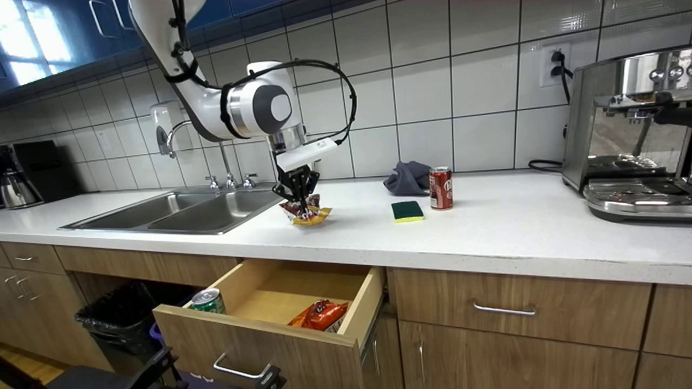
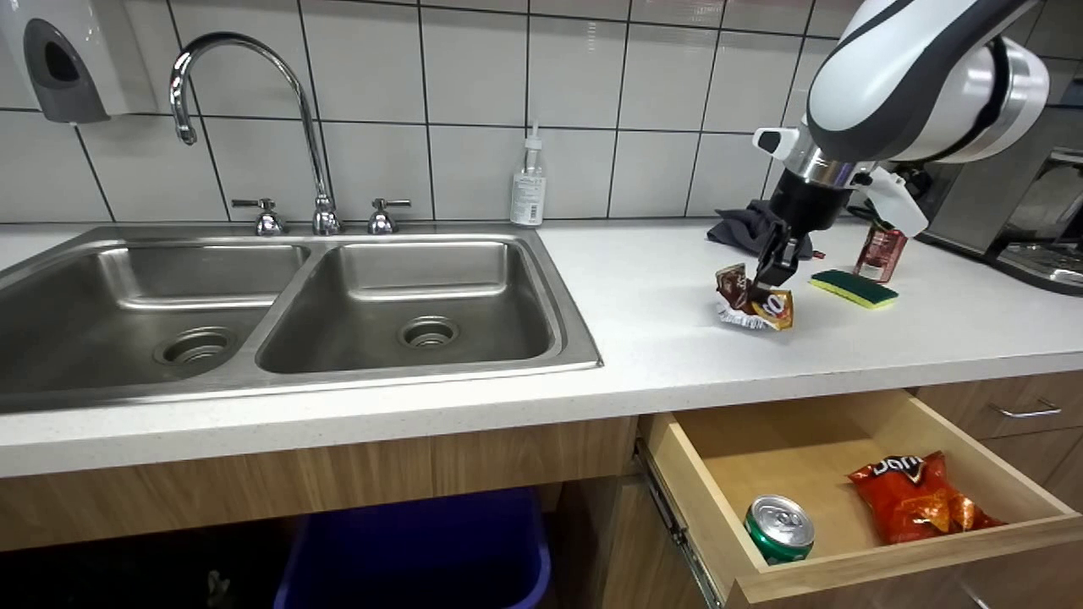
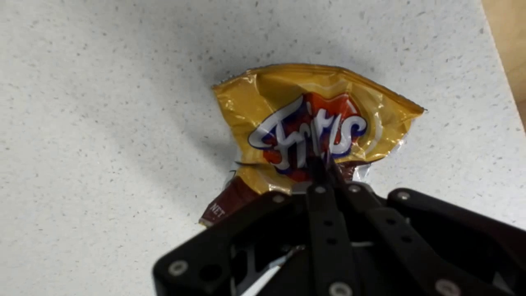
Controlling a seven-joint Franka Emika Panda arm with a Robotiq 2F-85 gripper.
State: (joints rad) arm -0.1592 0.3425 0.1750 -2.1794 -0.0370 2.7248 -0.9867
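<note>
My gripper (image 3: 322,164) is shut on a crumpled yellow and brown chip bag (image 3: 382,123) with "Fritos"-like lettering. The bag's middle is pinched between the fingertips and its ends spread out on both sides. In both exterior views the gripper (image 1: 304,208) (image 2: 772,275) points down over the white counter (image 1: 357,232), right of the sink. The bag (image 1: 316,217) (image 2: 777,309) is at counter level; I cannot tell whether it rests on the counter or is slightly above it. The fingertips are partly hidden in the bag's folds.
A green and yellow sponge (image 1: 407,210), a red can (image 1: 441,189) and a dark cloth (image 1: 412,178) stand nearby. An open drawer (image 2: 812,457) below holds an orange-red Doritos bag (image 2: 918,499) and a green can (image 2: 778,529). A double sink (image 2: 575,338) and an espresso machine (image 1: 621,135) flank the area.
</note>
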